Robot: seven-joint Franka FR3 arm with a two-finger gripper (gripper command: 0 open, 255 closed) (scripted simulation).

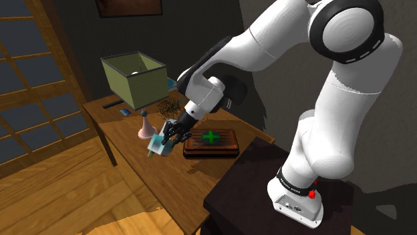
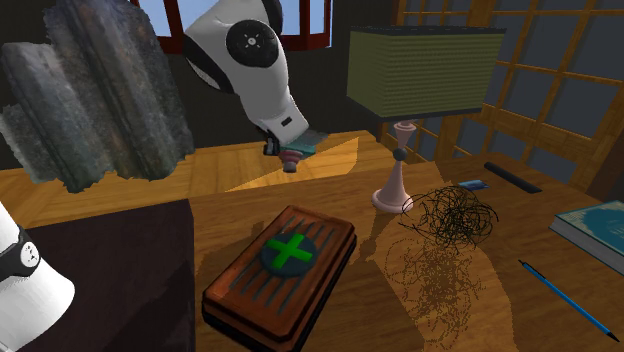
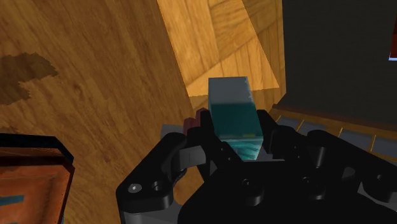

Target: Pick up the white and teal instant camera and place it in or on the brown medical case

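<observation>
White arm (image 1: 321,100) reaches down from the stand over the wooden counter (image 1: 127,137). Olive-shaded lamp (image 1: 133,79) on a pink base stands toward the counter's far end. Brown medical case (image 1: 227,143), green cross on its lid, lies flat on the counter near the stand. Dark wire tangle (image 2: 455,215) sits between lamp and case. Jaws closed around the white and teal instant camera (image 3: 234,114), clasping both sides. Camera is tilted, just beside the case on the shoulder view's left, near the counter edge. Cannot tell if it clears the counter.
</observation>
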